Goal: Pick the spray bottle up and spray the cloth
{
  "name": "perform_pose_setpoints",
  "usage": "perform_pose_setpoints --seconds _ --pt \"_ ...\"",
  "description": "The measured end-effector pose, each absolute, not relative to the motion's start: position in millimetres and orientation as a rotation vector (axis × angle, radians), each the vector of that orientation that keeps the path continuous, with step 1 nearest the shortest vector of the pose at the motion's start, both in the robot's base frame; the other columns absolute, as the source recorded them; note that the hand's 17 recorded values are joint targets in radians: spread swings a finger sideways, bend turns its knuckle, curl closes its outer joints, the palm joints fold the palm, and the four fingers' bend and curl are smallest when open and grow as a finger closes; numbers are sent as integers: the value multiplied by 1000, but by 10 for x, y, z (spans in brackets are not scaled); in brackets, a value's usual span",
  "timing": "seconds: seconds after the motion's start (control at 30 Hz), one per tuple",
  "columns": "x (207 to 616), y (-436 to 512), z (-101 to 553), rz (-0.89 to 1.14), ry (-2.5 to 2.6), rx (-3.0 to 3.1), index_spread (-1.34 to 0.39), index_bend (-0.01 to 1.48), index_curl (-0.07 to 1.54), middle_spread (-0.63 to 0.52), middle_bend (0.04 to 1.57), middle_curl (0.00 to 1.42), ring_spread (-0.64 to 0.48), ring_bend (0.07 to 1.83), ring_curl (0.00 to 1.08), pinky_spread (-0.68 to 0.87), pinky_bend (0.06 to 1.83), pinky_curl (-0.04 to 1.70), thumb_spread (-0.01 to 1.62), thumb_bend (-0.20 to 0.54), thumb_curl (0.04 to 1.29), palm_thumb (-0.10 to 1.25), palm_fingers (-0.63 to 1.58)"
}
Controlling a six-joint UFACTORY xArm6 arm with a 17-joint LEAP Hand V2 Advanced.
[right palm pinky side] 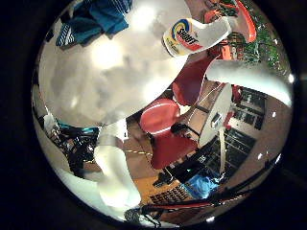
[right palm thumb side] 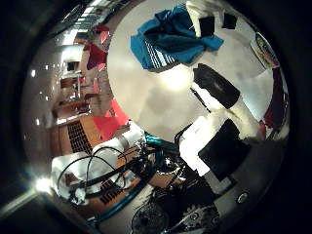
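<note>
Spray bottle: my target stands upright on the white bench, near the rim; its long axis rises upright from the surface, orange trigger head at the top, labelled body below it.
Cloth: the blue cloth sits crumpled on the same bench, well apart from the bottle.
My hand: my hand hangs over the bench, fingers spread and relaxed, holding nothing.
Around: red chairs stand beyond the bench edge.
</note>
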State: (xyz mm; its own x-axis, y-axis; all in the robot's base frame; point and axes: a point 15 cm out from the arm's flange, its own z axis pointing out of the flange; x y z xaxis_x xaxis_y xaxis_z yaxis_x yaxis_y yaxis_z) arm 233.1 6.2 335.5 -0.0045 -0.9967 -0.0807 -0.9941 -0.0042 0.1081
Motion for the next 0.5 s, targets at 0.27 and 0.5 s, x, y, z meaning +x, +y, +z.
perform_pose_setpoints --seconds 0.27,0.5 --pt "2423 -129 3660 -122 -2329 2174 -460 335 498 -204 487 456 28 333 230 343 181 130 1349 -8 254 944 548" --pt "2485 -367 4021 -83 -2470 2179 -468 337 502 -228 512 462 4 363 225 345 180 119 1348 -8 257 944 584"
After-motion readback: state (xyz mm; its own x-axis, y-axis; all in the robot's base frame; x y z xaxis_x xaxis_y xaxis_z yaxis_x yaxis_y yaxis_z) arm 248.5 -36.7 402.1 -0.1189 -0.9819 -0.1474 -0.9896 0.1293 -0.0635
